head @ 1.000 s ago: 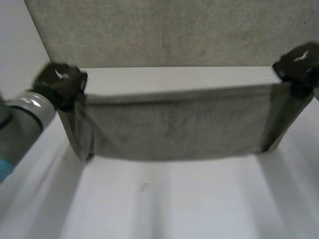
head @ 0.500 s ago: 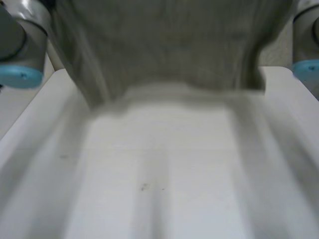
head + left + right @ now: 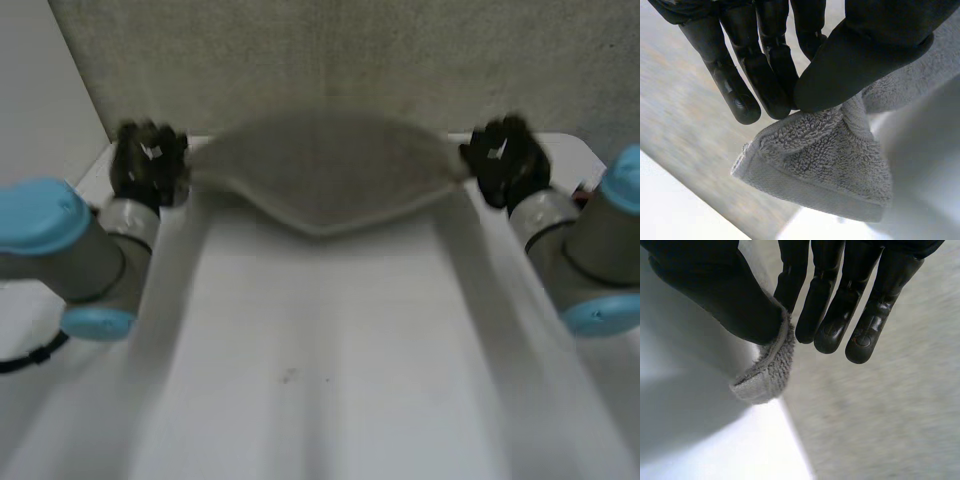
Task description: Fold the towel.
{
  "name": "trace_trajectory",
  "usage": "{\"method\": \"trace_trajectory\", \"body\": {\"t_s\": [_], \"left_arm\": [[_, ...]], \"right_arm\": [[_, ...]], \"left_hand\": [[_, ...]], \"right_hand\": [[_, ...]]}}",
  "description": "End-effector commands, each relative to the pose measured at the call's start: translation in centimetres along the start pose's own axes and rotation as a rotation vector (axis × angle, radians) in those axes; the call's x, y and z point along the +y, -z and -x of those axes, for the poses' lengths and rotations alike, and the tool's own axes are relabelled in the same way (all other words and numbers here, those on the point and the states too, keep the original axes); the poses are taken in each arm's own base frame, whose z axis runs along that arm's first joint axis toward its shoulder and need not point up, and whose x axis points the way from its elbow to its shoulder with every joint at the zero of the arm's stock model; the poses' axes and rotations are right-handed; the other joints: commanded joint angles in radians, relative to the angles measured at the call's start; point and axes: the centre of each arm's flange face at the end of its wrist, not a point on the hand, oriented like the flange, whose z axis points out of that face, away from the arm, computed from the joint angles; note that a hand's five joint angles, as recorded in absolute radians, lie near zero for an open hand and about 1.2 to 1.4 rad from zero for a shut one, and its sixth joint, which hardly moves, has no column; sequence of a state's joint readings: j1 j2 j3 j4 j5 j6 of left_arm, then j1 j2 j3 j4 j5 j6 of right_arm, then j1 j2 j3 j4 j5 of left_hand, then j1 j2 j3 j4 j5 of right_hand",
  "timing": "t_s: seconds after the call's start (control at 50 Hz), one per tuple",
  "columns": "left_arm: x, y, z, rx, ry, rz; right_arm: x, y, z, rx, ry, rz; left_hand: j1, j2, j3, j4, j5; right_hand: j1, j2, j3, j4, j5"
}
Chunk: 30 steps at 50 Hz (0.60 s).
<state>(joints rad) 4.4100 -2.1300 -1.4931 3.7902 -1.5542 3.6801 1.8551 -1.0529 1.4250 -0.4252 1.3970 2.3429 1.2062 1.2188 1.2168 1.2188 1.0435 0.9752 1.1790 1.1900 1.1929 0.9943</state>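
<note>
A grey towel (image 3: 325, 175) is stretched between my two hands at the far end of the white table (image 3: 320, 380), sagging in its middle. My left hand (image 3: 148, 160) pinches the towel's left corner (image 3: 815, 155) between thumb and fingers (image 3: 765, 75). My right hand (image 3: 505, 155) pinches the right corner (image 3: 765, 375) between its thumb and fingers (image 3: 835, 315). Both arms reach forward along the table's sides.
A grey wall (image 3: 330, 60) rises just behind the table's far edge, close to both hands. The near part of the table lies bare between the two arms.
The towel was lifted high towards the camera half a second ago. Both hands have since carried it forward and down to the table's far end.
</note>
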Motion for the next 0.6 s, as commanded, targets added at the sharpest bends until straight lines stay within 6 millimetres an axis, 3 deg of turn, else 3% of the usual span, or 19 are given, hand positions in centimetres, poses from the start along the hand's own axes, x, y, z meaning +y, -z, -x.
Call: {"method": "trace_trajectory", "body": {"t_s": [0.02, 0.06, 0.1, 0.16, 0.2, 0.22, 0.26, 0.28, 0.32, 0.36, 0.44, 0.52, 0.54, 0.58, 0.6], "left_arm": [[5.0, 3.6, -3.2, 0.143, -0.047, 0.192], [5.1, 4.4, -3.2, 0.163, -0.079, 0.225], [4.4, 6.7, -2.7, 0.227, -0.167, 0.301], [3.8, 8.2, -2.3, 0.263, -0.197, 0.340], [2.4, 11.4, -2.1, 0.353, -0.238, 0.417], [2.4, 11.4, -2.1, 0.354, -0.239, 0.418], [0.6, 14.4, -1.6, 0.430, -0.235, 0.488], [0.6, 14.4, -1.6, 0.431, -0.235, 0.489], [-2.0, 16.8, -0.8, 0.489, -0.233, 0.517], [-3.0, 17.5, -0.2, 0.505, -0.232, 0.528], [-4.1, 17.5, 0.7, 0.494, -0.238, 0.517], [-5.0, 14.7, 1.0, 0.416, -0.234, 0.419], [-5.0, 14.7, 1.0, 0.416, -0.234, 0.418], [-3.1, 12.3, -0.1, 0.400, -0.242, 0.403], [-3.1, 12.3, -0.1, 0.400, -0.242, 0.403]], "right_arm": [[3.3, 1.8, 3.7, -0.159, 0.046, 0.145], [3.4, 2.4, 3.7, -0.190, 0.058, 0.178], [2.7, 4.0, 2.2, -0.234, 0.062, 0.247], [2.3, 5.1, 1.2, -0.262, 0.055, 0.299], [1.5, 7.6, -0.4, -0.332, 0.035, 0.410], [1.5, 7.6, -0.4, -0.333, 0.035, 0.410], [0.5, 10.0, -1.4, -0.415, 0.015, 0.492], [0.5, 10.0, -1.4, -0.416, 0.015, 0.492], [-0.4, 12.2, -2.6, -0.468, 0.044, 0.542], [-0.4, 12.9, -3.2, -0.479, 0.079, 0.559], [0.1, 13.3, -3.6, -0.500, 0.144, 0.564], [0.4, 11.6, -3.9, -0.409, 0.160, 0.505], [0.4, 11.6, -3.9, -0.409, 0.160, 0.505], [1.8, 8.9, -3.5, -0.327, 0.131, 0.468], [1.8, 8.9, -3.5, -0.326, 0.131, 0.468]], "left_hand": [[0.190, 0.177, 0.179, 0.177, 0.178], [0.190, 0.177, 0.179, 0.177, 0.178], [0.190, 0.177, 0.179, 0.177, 0.178], [0.190, 0.177, 0.179, 0.177, 0.178], [0.190, 0.177, 0.179, 0.177, 0.178], [0.190, 0.177, 0.179, 0.177, 0.178], [0.190, 0.177, 0.179, 0.177, 0.178], [0.190, 0.177, 0.179, 0.177, 0.178], [0.190, 0.177, 0.179, 0.177, 0.178], [0.190, 0.177, 0.179, 0.177, 0.178], [0.190, 0.177, 0.179, 0.177, 0.178], [0.190, 0.177, 0.179, 0.177, 0.178], [0.190, 0.177, 0.179, 0.177, 0.178], [0.190, 0.177, 0.179, 0.177, 0.178], [0.190, 0.177, 0.179, 0.177, 0.178]], "right_hand": [[0.421, 0.217, 0.206, 0.203, 0.227], [0.421, 0.217, 0.206, 0.203, 0.227], [0.421, 0.217, 0.206, 0.203, 0.227], [0.421, 0.217, 0.206, 0.203, 0.227], [0.421, 0.217, 0.206, 0.203, 0.227], [0.421, 0.217, 0.206, 0.203, 0.227], [0.421, 0.217, 0.206, 0.203, 0.227], [0.421, 0.217, 0.206, 0.203, 0.227], [0.421, 0.217, 0.206, 0.203, 0.227], [0.421, 0.217, 0.206, 0.203, 0.227], [0.421, 0.217, 0.206, 0.203, 0.227], [0.421, 0.217, 0.206, 0.203, 0.227], [0.421, 0.217, 0.206, 0.203, 0.227], [0.421, 0.217, 0.206, 0.203, 0.227], [0.421, 0.217, 0.206, 0.203, 0.227]]}}
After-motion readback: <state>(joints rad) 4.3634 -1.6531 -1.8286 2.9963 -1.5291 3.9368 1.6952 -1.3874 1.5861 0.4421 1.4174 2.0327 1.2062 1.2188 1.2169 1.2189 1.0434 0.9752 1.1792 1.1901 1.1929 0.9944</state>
